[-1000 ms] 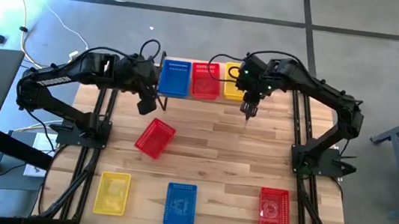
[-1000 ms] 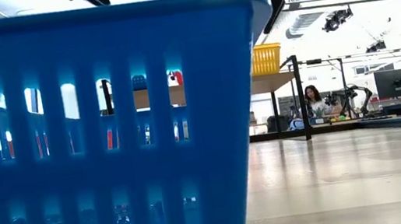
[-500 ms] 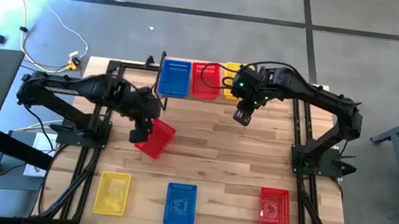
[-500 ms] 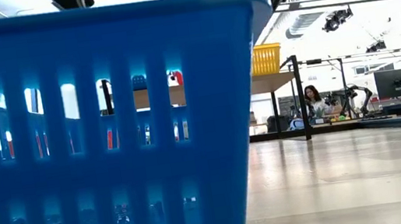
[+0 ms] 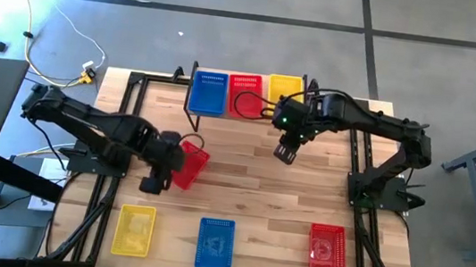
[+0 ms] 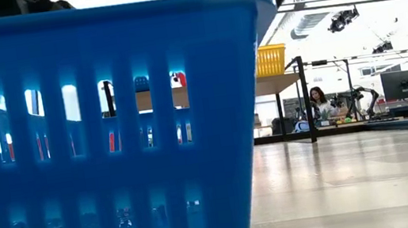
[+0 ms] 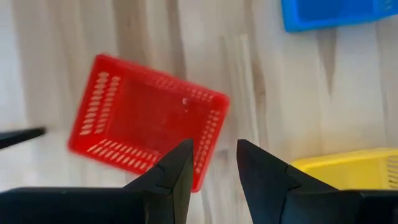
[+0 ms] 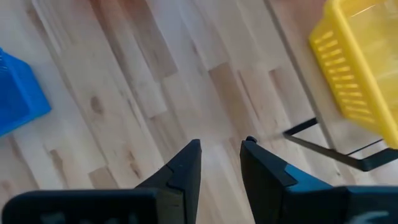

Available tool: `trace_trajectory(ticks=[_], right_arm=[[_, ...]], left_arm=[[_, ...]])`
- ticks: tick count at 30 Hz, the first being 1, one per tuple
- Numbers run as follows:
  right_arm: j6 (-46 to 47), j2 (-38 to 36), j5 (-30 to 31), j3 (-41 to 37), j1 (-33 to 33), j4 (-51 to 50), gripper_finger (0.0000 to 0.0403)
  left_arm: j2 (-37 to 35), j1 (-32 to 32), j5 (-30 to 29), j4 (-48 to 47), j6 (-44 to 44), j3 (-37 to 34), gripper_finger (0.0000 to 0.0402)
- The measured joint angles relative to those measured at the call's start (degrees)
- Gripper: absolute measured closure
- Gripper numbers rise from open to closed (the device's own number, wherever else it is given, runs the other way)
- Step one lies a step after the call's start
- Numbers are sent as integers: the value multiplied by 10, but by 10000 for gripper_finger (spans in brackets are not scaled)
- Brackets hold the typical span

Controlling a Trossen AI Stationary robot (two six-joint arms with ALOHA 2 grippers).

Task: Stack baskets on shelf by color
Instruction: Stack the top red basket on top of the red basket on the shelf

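At the far edge of the table, the shelf (image 5: 244, 116) carries one blue, one red and one yellow basket side by side, apparently one column started per colour. Four baskets wait on the tabletop (image 5: 250, 189): a tilted red basket (image 5: 188, 165) near the middle, and a yellow basket (image 5: 134, 230), a blue basket (image 5: 215, 243) and a second red basket (image 5: 327, 249) along the near edge. The left gripper (image 7: 211, 163) hangs over the tilted red basket's corner, its fingers parted by a narrow gap and holding nothing, which suggests this basket is the next pick. The right gripper (image 8: 221, 158), likewise slightly parted and empty, hovers above bare wood just in front of the shelf (the yellow shelf basket (image 8: 364, 74) shows at the edge of its wrist view). The low view is partly blocked by the near blue basket's wall. Whether the shelf baskets are already stacked cannot be told from above.
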Motion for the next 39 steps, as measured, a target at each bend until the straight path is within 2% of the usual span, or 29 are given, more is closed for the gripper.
trace_trajectory(ticks=[3, 11, 19, 27, 32, 39], right_arm=[[15, 0, 0, 0, 13, 0, 304], [30, 0, 0, 0, 45, 0, 304], [33, 0, 27, 0, 65, 0, 304], [42, 0, 28, 0, 76, -1, 304], [44, 0, 28, 0, 81, -1, 304], [46, 0, 28, 0, 82, -1, 304]], left_arm=[[1, -18, 0, 40, 0, -27, 289], [29, -47, -1, 72, -2, -70, 289], [101, -49, -8, 75, 5, -72, 289], [174, -48, -13, 78, 9, -72, 289], [206, -48, -48, 78, -17, -72, 289], [234, -48, -49, 81, -53, -72, 301]])
